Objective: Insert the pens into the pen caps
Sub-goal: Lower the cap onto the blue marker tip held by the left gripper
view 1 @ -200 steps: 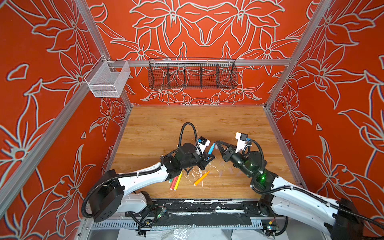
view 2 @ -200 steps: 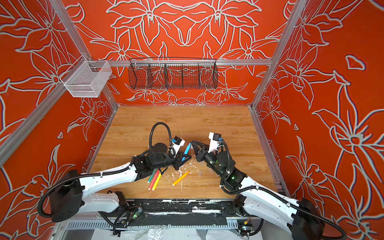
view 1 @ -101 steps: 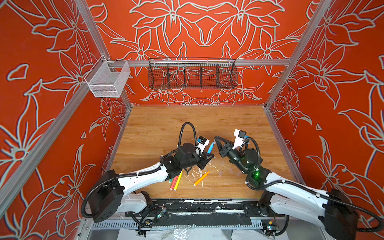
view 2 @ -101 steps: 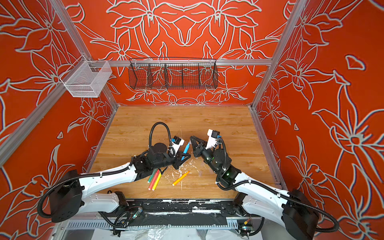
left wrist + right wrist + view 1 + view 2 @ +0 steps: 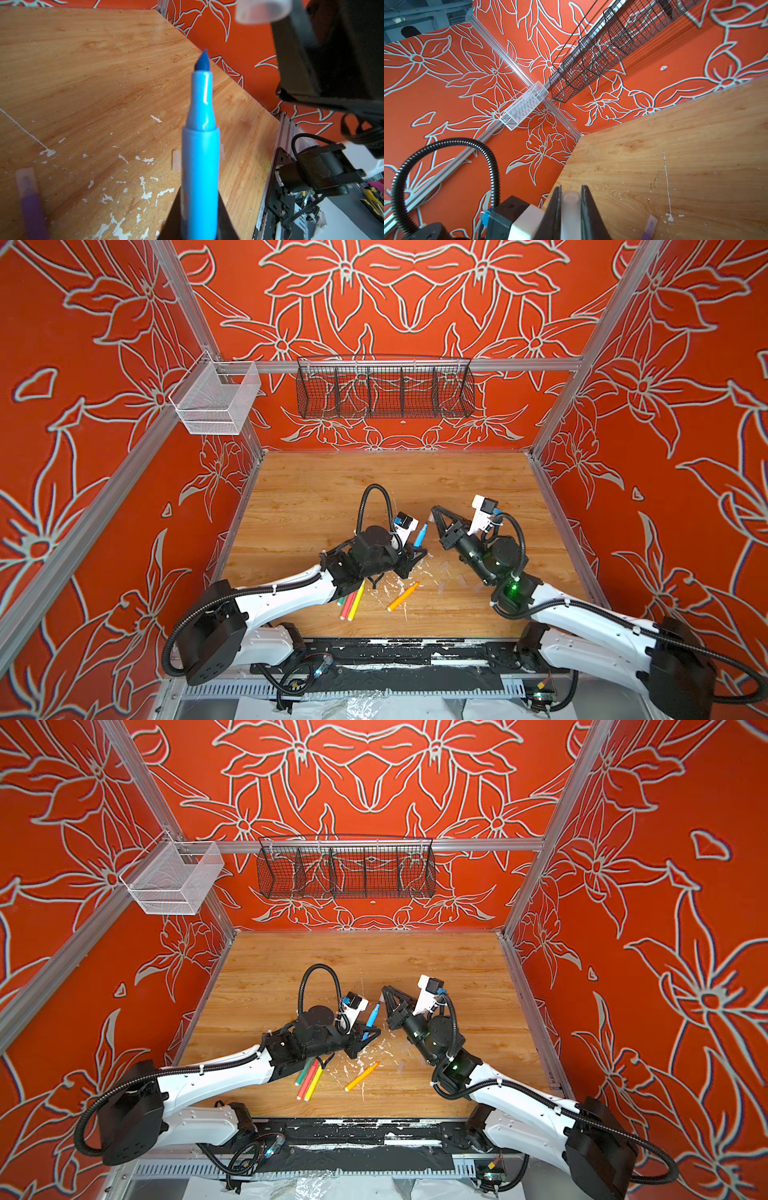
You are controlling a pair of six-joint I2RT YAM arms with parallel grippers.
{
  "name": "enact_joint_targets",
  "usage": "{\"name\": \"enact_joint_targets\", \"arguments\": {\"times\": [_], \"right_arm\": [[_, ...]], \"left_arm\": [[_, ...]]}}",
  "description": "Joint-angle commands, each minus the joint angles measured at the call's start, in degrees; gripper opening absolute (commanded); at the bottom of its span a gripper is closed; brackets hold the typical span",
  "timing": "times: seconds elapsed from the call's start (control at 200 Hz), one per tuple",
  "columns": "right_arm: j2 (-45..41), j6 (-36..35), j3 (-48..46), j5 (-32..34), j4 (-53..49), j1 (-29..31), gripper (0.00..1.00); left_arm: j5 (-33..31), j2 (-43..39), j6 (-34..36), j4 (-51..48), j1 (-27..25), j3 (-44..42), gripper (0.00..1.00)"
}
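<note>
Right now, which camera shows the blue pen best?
The left wrist view: the blue pen fills the middle, its pointed tip clear and uncapped. In both top views it is only a small blue sliver. The right wrist view misses it.

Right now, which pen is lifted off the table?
The blue pen, gripped in the left end effector; the orange pen, yellow pen and pink-red pen lie flat on the table.

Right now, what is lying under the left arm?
Three pens stick out from under the left arm: a green pen, a pink-red pen and a yellow pen. The arm covers their far ends, so tips or caps there cannot be seen.
</note>
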Motion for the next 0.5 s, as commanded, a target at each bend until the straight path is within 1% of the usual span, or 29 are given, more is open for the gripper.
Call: {"name": "enact_joint_targets", "arguments": {"times": [0.0,0.175,0.39,0.49], "right_arm": [[-0.23,-0.56,0.98,1.19,0.68,-0.04,0.02],[2.23,-0.67,1.99,0.61,1.63,-0.07,0.01],[3.41,-0.41,2.57,-1.62,2.12,-0.07,0.0],[3.82,-0.36,2.55,-1.51,2.26,-0.04,0.0]], "left_arm": [[0.44,-1.5,1.0,1.13,-0.29,-0.3,0.0],[0.81,-1.37,1.17,1.04,-0.29,-0.23,0.0],[1.17,-0.9,1.17,0.95,-0.29,0.11,0.0],[1.17,-0.78,1.09,1.04,-0.3,0.07,0.0]]}}
